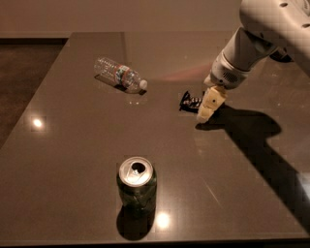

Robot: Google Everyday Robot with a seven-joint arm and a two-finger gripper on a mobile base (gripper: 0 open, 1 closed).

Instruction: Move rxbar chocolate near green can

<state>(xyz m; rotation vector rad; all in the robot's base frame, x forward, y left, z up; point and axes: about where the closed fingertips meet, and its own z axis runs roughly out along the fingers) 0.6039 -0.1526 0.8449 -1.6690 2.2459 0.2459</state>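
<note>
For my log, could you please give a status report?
Gripper low at black-wrapped rxbar chocolate. Dark green aluminium can upright, near edge. Clear plastic bottle lying off path.

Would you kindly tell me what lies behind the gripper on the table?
A chocolate bar in a black wrapper lies on the table there, its left end showing beside the gripper. Its right end is covered by the gripper, so contact cannot be judged.

Desk (72,160): big, brown and shiny, fills most of the view.
Wall (121,14): plain and pale, behind the desk's far edge.
Floor (24,72): dark brown, on the left.
Spots (37,123): bright light shining on the desk.
Shadow (261,140): big and dark, on the right.
Tool (206,114): low over the desk, right of the middle.
</note>
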